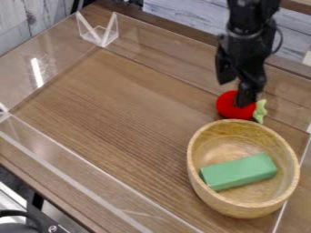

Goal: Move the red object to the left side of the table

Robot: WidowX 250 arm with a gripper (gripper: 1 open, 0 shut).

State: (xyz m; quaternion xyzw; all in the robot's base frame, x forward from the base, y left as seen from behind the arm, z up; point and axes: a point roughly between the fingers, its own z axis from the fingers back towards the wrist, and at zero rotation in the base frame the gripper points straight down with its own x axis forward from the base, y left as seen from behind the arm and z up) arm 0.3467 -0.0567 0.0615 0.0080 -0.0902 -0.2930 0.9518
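Note:
The red object (234, 104) is a small rounded toy with a yellow-green leafy tip. It lies on the wood-grain table (122, 100) at the right, just behind the wooden bowl. My black gripper (238, 87) points straight down right over it. It is open, with one finger (250, 91) low against the toy's top. The fingers hide the toy's upper part. I cannot tell whether they touch it.
A wooden bowl (206, 138) at the front right holds a green rectangular block (239, 172). Low clear acrylic walls (49, 168) border the table. A clear folded stand (97, 30) sits at the back left corner.

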